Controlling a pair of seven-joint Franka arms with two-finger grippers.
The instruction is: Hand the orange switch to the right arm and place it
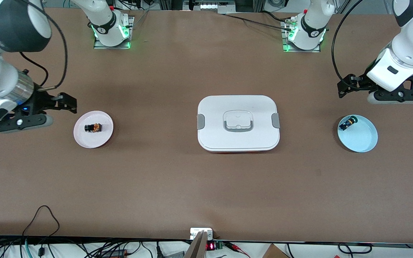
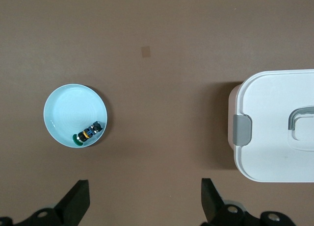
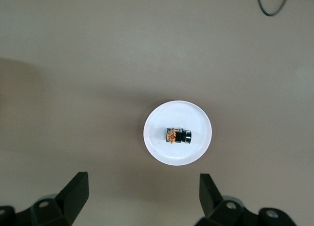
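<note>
The orange switch [image 1: 93, 127] lies on its side on a small pale pink plate [image 1: 84, 140] toward the right arm's end of the table. The right wrist view shows it [image 3: 177, 136] on that plate [image 3: 159, 152], its tan-orange block end plain to see. My right gripper [image 1: 69, 103] hangs open and empty just beside the plate, toward the table's end; its fingers [image 3: 73, 194] stand wide apart. My left gripper [image 1: 345, 89] is open and empty above the table near a light blue plate [image 1: 364, 139], and its fingers [image 2: 76, 201] are wide apart.
A black switch with a green cap [image 1: 347, 123] lies in the light blue plate, also in the left wrist view [image 2: 88, 133]. A white lidded box [image 1: 213, 111] with a grey handle and clips sits at the table's middle. Cables run along the table's near edge.
</note>
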